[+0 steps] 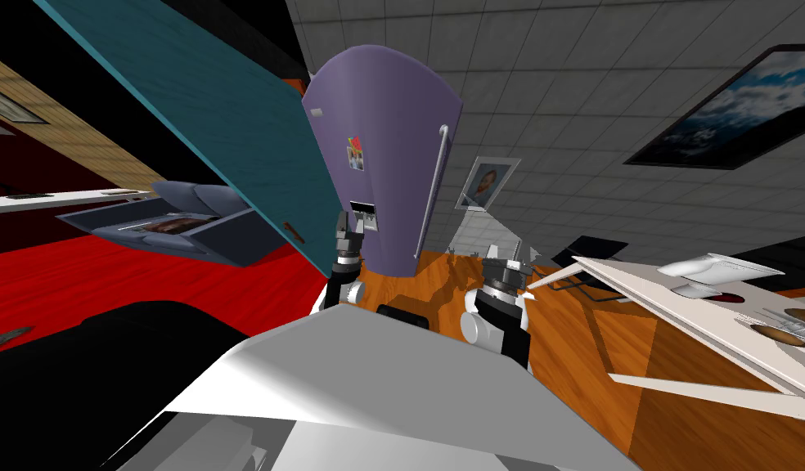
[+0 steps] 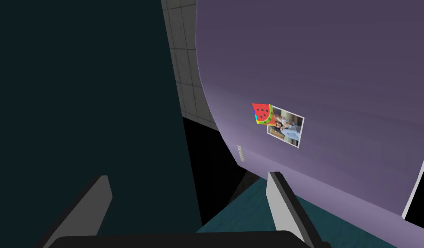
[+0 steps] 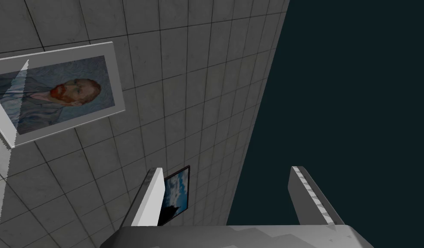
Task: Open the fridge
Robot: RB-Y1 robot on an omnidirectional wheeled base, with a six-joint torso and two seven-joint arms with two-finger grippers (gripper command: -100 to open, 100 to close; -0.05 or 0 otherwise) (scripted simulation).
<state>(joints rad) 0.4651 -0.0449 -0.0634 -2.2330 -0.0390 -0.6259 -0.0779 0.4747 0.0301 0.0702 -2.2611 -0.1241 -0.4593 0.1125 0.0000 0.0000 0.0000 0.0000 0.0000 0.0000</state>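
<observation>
The fridge (image 1: 384, 155) is a tall purple body with a rounded front, standing shut straight ahead. A long pale handle (image 1: 433, 184) runs down its right side, and a small dispenser panel (image 1: 364, 217) sits low on the door. In the left wrist view the purple door (image 2: 336, 77) is close ahead, bearing a watermelon magnet (image 2: 262, 113) and a photo (image 2: 288, 128). My left gripper (image 1: 348, 231) (image 2: 189, 189) is raised before the fridge's lower left, open and holding nothing. My right gripper (image 1: 507, 268) (image 3: 228, 193) hangs low, right of the fridge and below the handle, open and empty.
A large teal panel (image 1: 204, 123) leans close along the fridge's left side. A white table (image 1: 679, 315) with a pale object on it stands at the right. A wooden floor (image 1: 589, 327) lies under the fridge, and a red floor (image 1: 82, 278) spreads left.
</observation>
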